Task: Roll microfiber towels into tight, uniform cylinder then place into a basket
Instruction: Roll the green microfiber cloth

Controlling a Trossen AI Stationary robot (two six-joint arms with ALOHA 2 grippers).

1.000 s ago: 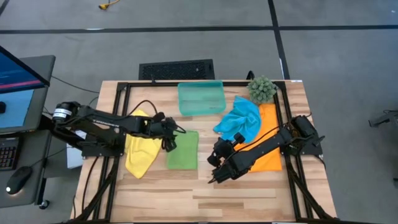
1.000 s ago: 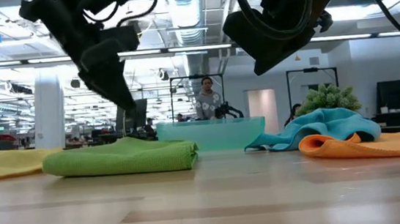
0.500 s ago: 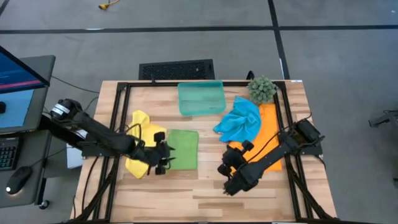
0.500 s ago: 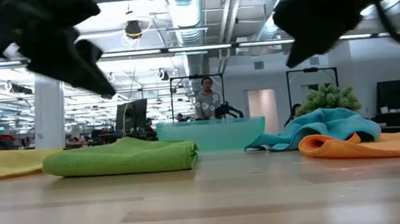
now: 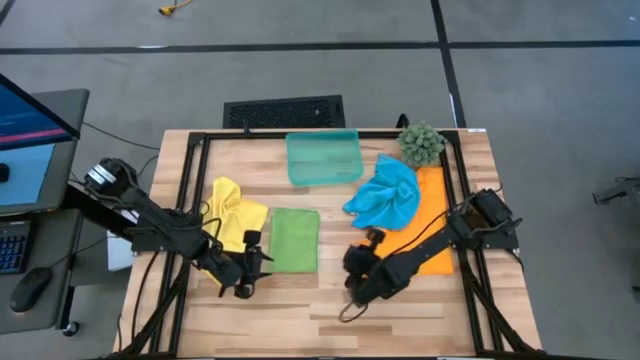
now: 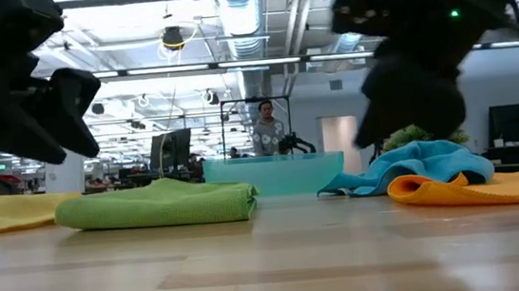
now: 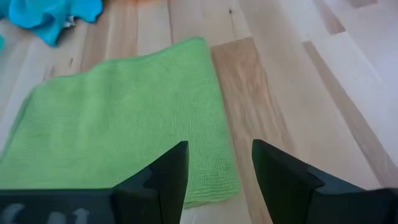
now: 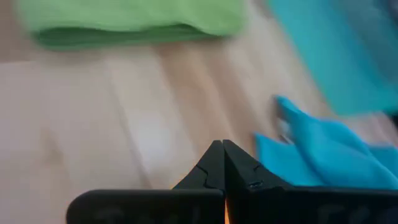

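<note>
1. The left gripper (image 5: 250, 280) hangs low at the near left corner of the green towel (image 5: 294, 240), its fingers (image 7: 166, 177) standing apart with nothing between them; the towel's near edge lies just under and ahead of them in the left wrist view.
2. The right gripper (image 5: 352, 297) has its fingers pressed together and empty, over bare wood at the front middle of the table (image 5: 400, 325).
3. Between the two grippers lies a strip of bare board, running from the green towel's right edge to the right arm.
4. The green towel lies flat as a folded rectangle, its right and near edges straight and free, with wood showing all along them.
5. The yellow towel (image 5: 235, 210) lies crumpled just left of the green one, partly under the left arm.
6. The blue towel (image 5: 385, 195) is heaped right of centre, overlapping the orange towel (image 5: 433, 215), which lies flat along the right frame rail.
7. The basket (image 5: 323, 158) stands at the far edge, behind the green towel and apart from it, with nothing in it.
8. A spiky green plant ball (image 5: 421, 143) sits at the far right corner, touching the blue towel's far side.
9. The left arm stretches in low from the table's left side, slanting toward the front; the right arm reaches from the right rail diagonally toward the front centre.
10. In the low view, a person (image 6: 267, 128) stands far behind the basket.
</note>
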